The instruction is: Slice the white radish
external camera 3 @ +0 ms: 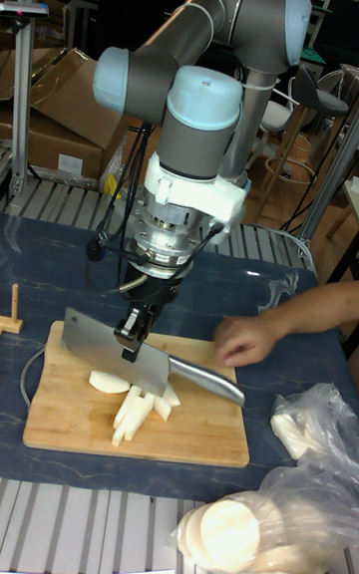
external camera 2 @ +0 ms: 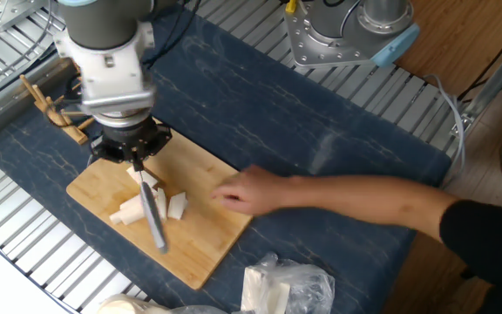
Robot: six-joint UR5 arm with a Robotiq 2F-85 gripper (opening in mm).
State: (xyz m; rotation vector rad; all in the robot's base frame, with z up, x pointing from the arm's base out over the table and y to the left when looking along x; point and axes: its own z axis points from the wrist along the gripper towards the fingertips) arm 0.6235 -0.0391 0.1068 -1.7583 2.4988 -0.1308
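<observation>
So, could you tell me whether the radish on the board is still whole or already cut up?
Already cut: the radish lies as several white sticks and wedges on the cutting board, under the cleaver.
</observation>
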